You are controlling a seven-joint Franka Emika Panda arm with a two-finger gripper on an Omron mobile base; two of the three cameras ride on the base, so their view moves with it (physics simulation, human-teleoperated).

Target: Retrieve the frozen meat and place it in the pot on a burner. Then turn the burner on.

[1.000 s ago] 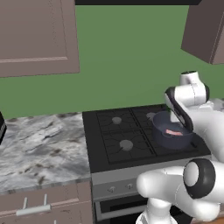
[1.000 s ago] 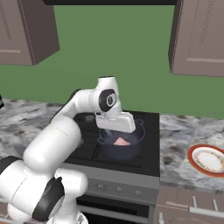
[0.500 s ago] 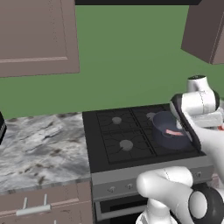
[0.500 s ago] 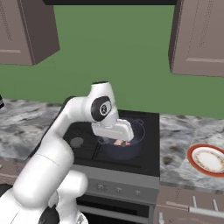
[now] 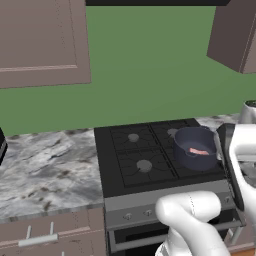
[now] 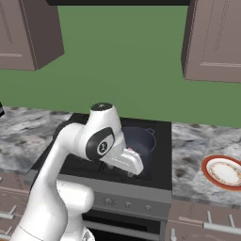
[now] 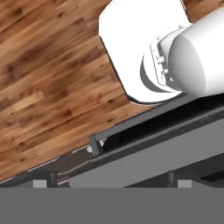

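Left base view: dark blue-grey pot [image 5: 196,148] seated on the stove's [image 5: 150,160] right side, over a burner hidden beneath it; frozen meat [image 5: 198,151] lying flat on the pot's floor, a small pinkish-red strip, well clear of the rim. Two other grey burner caps visible on the stove's left half, one at back [image 5: 133,137], one at front [image 5: 144,165], both bare. Row of knobs [image 5: 129,216] along the stove's front panel. Marbled grey surface [image 5: 45,170] left of the stove. Right base view: same pot [image 6: 139,141] seen from the other side, partly screened by the white arm; interior in shadow, only a small pink bit of the meat visible there, just above the gripper. Gripper [image 6: 131,175] pointed down and forward at the stove's front edge, just before the pot, above the knob panel [image 6: 127,204]; tips too small and dark against the stove, so fingers apart or together cannot be told. Red-rimmed plate [image 6: 224,171] on the surface [image 6: 197,141] right of the stove, well apart from the pot. Hand view: camera looking down past the stove's front; dark oven handle bar [image 7: 144,131] crossing diagonally, wood floor [image 7: 48,78] beyond.
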